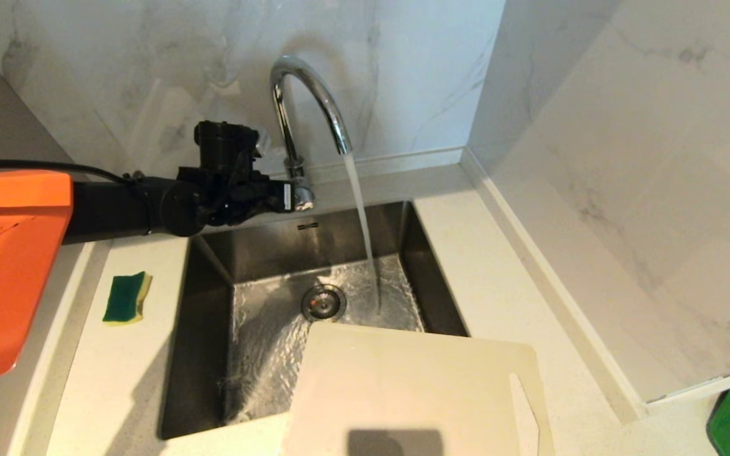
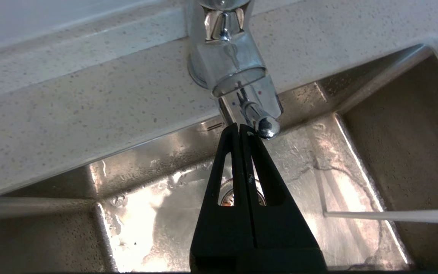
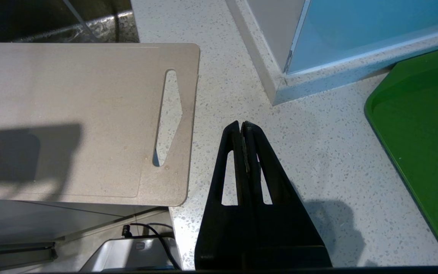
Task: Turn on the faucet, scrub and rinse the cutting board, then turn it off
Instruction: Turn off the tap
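Sink [image 1: 206,354] back half: open from above, only the falling water stream [image 1: 364,234] crossing it, right of the drain [image 1: 323,303].
Sink front right: covered by the cutting board [image 1: 403,386], which overhangs the basin from the bench [image 1: 504,278].
Faucet [image 1: 314,101] base: crowded; the left gripper [image 2: 239,127], fingers pressed together, has its tip at the lever [image 2: 262,121], the arm reaching in from the left.
Left bench strip: narrow, holding a sponge [image 1: 127,297], with an orange panel [image 1: 4,266] close alongside.
Right bench: open between board and wall [image 1: 625,190]; the right gripper [image 3: 243,125] hangs over it, a green tray [image 3: 424,125] beyond.
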Controlling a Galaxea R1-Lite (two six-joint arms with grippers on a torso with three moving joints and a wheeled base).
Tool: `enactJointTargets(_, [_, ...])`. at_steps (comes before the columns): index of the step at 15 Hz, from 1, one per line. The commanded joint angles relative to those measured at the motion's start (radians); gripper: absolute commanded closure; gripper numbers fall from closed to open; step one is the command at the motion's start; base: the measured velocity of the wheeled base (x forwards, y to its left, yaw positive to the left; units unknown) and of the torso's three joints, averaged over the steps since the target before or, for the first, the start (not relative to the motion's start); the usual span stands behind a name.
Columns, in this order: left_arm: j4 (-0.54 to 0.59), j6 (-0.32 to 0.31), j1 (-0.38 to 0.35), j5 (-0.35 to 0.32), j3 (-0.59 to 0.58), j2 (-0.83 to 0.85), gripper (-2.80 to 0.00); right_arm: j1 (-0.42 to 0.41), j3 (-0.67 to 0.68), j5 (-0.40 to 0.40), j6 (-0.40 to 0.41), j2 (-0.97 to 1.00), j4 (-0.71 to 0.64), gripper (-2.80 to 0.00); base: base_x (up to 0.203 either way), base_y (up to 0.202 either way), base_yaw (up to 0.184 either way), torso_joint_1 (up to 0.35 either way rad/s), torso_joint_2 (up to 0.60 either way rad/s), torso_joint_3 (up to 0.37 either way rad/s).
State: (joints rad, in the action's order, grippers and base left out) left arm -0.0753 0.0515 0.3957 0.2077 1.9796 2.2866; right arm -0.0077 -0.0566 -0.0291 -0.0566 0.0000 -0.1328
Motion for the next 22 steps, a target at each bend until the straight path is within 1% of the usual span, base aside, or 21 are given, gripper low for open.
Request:
enactJointTargets(1, [-0.004,0.001,0.0,-0.001,0.001,0.005,0.0,0.0,0.0,0.0,0.0,0.0,-0.001,0.0,0.0,0.0,0.0,0.0,0.0,0.0])
enactJointTargets(6, [-0.011,0.01,0.002,-0.008,0.001,0.007,0.0,0.0,0.0,0.0,0.0,0.0,-0.001,0.0,0.0,0.0,0.0,0.0,0.0,0.0])
enactJointTargets(7, [-0.016,0.022,0.002,-0.009,0.001,0.007,0.0,0.0,0.0,0.0,0.0,0.0,-0.001,0.0,0.0,0.0,0.0,0.0,0.0,0.0])
enactJointTargets(8, [-0.029,0.031,0.002,-0.013,0.001,0.007,0.0,0.0,0.0,0.0,0.0,0.0,-0.001,0.0,0.0,0.0,0.0,0.0,0.0,0.0])
enactJointTargets(12, [-0.111,0.033,0.0,-0.016,0.001,0.022,0.0,0.0,0.0,0.0,0.0,0.0,-0.001,0.0,0.0,0.0,0.0,0.0,0.0,0.0])
enactJointTargets(16, [-0.135,0.03,0.0,-0.016,0.001,0.031,0.0,0.0,0.0,0.0,0.0,0.0,-0.001,0.0,0.0,0.0,0.0,0.0,0.0,0.0])
enactJointTargets(19, [-0.124,0.022,0.0,-0.003,-0.001,0.03,0.0,0.0,0.0,0.0,0.0,0.0,-0.001,0.0,0.0,0.0,0.0,0.0,0.0,0.0])
enactJointTargets(20, [-0.106,0.021,0.0,0.008,-0.003,0.023,0.0,0.0,0.0,0.0,0.0,0.0,-0.001,0.0,0.0,0.0,0.0,0.0,0.0,0.0])
enactJointTargets(22, [-0.033,0.013,0.001,0.022,-0.008,0.002,0.0,0.0,0.0,0.0,0.0,0.0,-0.001,0.0,0.0,0.0,0.0,0.0,0.0,0.0])
